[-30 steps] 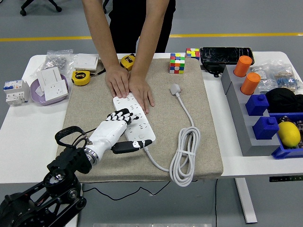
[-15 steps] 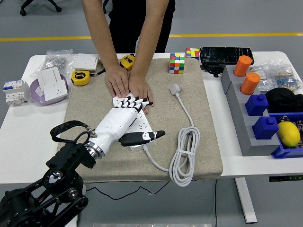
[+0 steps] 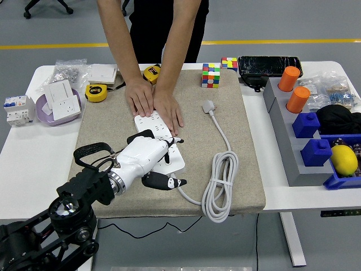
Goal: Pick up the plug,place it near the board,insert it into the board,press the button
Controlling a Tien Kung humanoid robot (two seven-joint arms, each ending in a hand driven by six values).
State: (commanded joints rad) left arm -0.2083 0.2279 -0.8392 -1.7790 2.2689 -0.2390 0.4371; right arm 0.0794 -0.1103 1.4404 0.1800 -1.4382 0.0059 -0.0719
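A white power strip, the board [image 3: 169,144], lies on the beige mat [image 3: 113,130]. Its white plug [image 3: 209,106] lies loose on the mat to the right, with its cable coiled [image 3: 220,186] near the front edge. A person's two hands [image 3: 153,101] press flat on the board's far end. My left hand [image 3: 158,155] is over the board's near end, fingers curled down onto it and thumb out toward the cable end. It holds nothing. The near end of the board shows between my fingers and thumb. The right arm is out of view.
Two Rubik's cubes [image 3: 211,74] and a black case [image 3: 269,65] stand at the back. A grey rack [image 3: 282,132] with orange cylinders, blue blocks and a lemon [image 3: 344,160] is at the right. Tape measures [image 3: 96,92] and a bowl with a socket [image 3: 59,104] are at the left.
My left hand reached forward over the board toward the person's hands, then drew back toward me and curled its fingers down onto the board's near end. The person's hands stayed put.
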